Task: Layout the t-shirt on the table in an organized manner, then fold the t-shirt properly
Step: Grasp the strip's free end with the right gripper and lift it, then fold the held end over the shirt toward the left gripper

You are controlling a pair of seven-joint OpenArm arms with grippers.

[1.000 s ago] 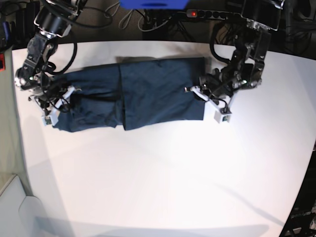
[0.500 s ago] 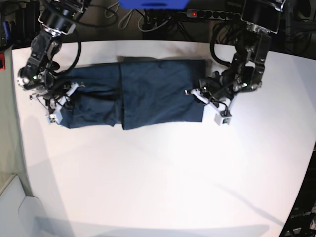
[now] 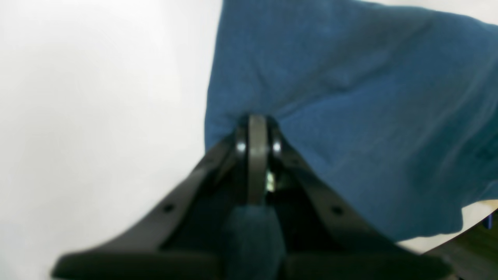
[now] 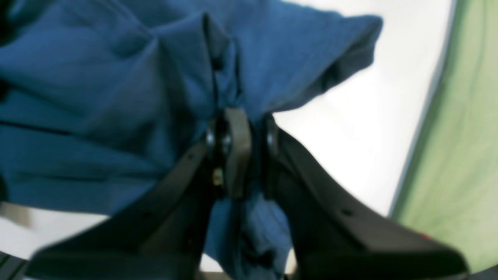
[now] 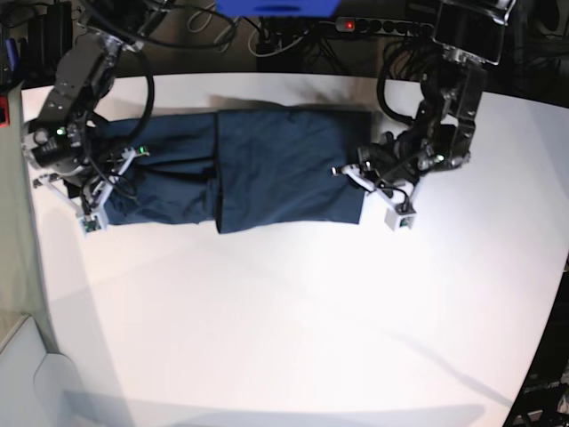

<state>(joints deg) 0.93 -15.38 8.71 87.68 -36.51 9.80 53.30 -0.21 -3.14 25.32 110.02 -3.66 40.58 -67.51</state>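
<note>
I see the navy t-shirt (image 5: pixel 267 169) folded lengthwise on the table (image 5: pixel 293 320). Left gripper (image 3: pixel 256 128) pinches its right edge. Right gripper (image 4: pixel 237 136) clamps bunched cloth at the left end.

Navy t-shirt (image 5: pixel 267 169) on the white table (image 5: pixel 293 320)

It lies near the far edge as a long folded band, one layer overlapping mid-length, the left end bunched and lifted.

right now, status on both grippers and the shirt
Left gripper shut on t-shirt edge. Right gripper clamped on bunched cloth at the other end. Shirt stretched on table. Nothing in the way.
</note>
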